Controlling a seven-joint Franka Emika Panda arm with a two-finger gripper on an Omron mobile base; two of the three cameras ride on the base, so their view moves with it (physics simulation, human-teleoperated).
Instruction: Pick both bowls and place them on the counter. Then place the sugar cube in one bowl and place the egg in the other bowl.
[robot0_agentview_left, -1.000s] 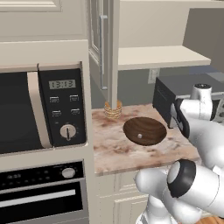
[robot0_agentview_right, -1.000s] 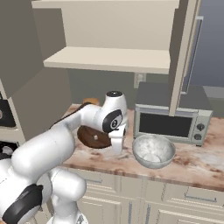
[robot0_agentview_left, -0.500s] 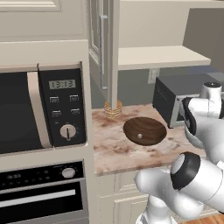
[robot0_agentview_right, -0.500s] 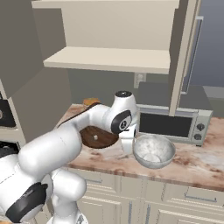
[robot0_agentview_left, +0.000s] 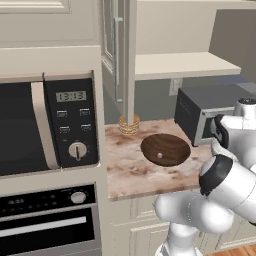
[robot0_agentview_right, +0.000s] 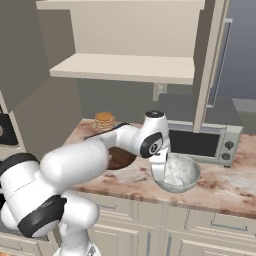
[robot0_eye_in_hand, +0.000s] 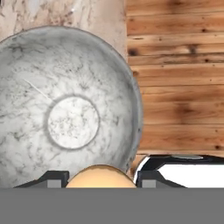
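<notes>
My gripper (robot0_eye_in_hand: 100, 179) held the pale cream oval egg (robot0_eye_in_hand: 100, 176) between its closed fingers, directly above the mottled grey stone-like bowl (robot0_eye_in_hand: 65, 109) on the pinkish marbled counter (robot0_agentview_right: 225, 187), ready for dropping.

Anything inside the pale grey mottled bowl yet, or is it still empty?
In the hand view the pale grey mottled bowl looks empty. The gripper holds the yellowish oval egg above its near rim, which hides a sliver of the bowl.

Mottled stone-like bowl (robot0_eye_in_hand: 65, 109) (pinkish marbled counter)
</notes>
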